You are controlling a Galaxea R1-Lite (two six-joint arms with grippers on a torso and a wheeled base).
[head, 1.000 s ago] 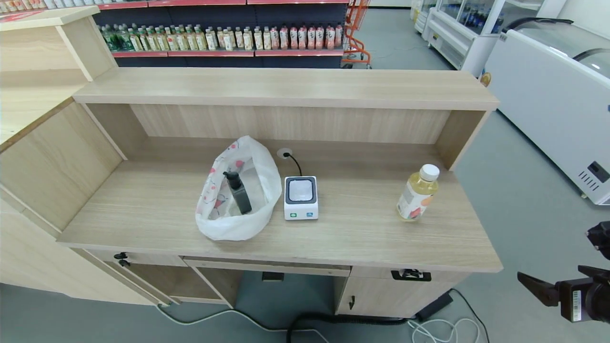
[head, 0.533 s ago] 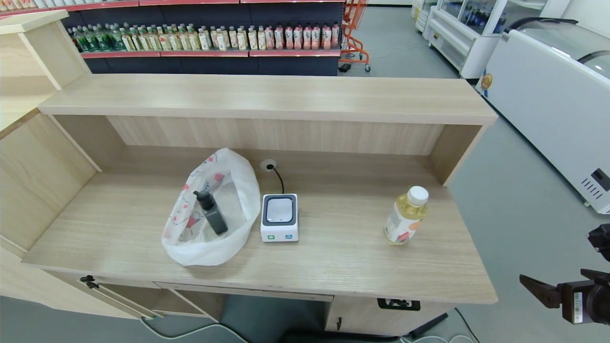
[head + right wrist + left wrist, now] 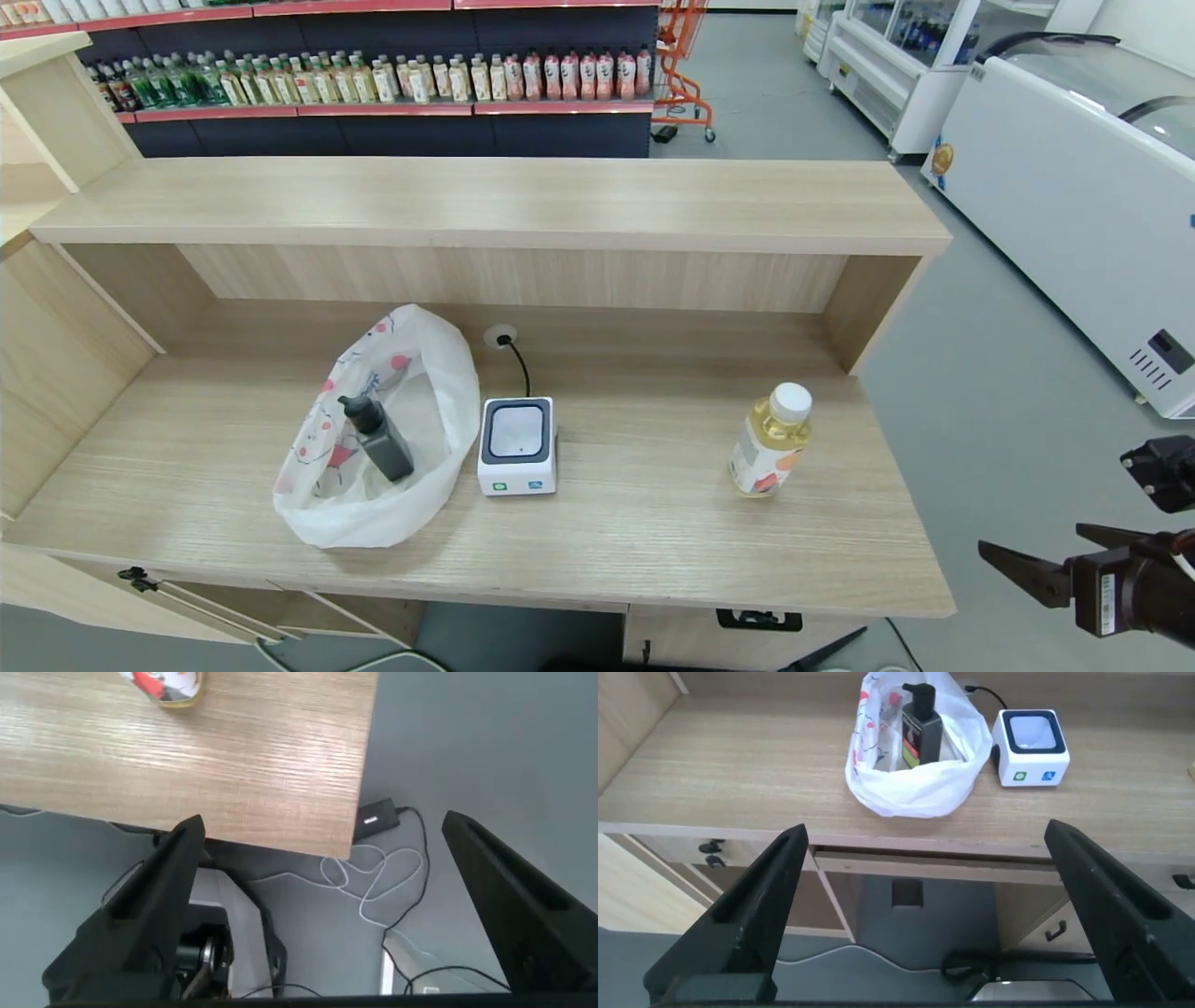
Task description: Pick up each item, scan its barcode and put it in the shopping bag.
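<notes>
A white shopping bag [image 3: 373, 467] with red print lies open on the wooden counter [image 3: 653, 523], left of centre. A black pump bottle [image 3: 378, 439] stands inside it. The bag [image 3: 910, 765] and the pump bottle [image 3: 922, 733] also appear in the left wrist view. A white barcode scanner [image 3: 516, 445] sits just right of the bag. Farther right stands a yellow drink bottle [image 3: 770, 441] with a white cap; its base [image 3: 163, 683] is in the right wrist view. My right gripper [image 3: 1027, 539] hangs open off the counter's right front corner. My left gripper [image 3: 926, 833] is open in front of the counter, higher than its top.
A raised shelf [image 3: 485, 201] runs along the counter's back, with side walls at both ends. The scanner's cable [image 3: 518, 359] leads to a hole behind it. A white freezer [image 3: 1074, 196] stands to the right. Cables [image 3: 374, 873] lie on the floor.
The head camera has shifted, so the whole counter sits lower and farther left in the picture. The bag, scanner and bottle keep their places on the counter.
</notes>
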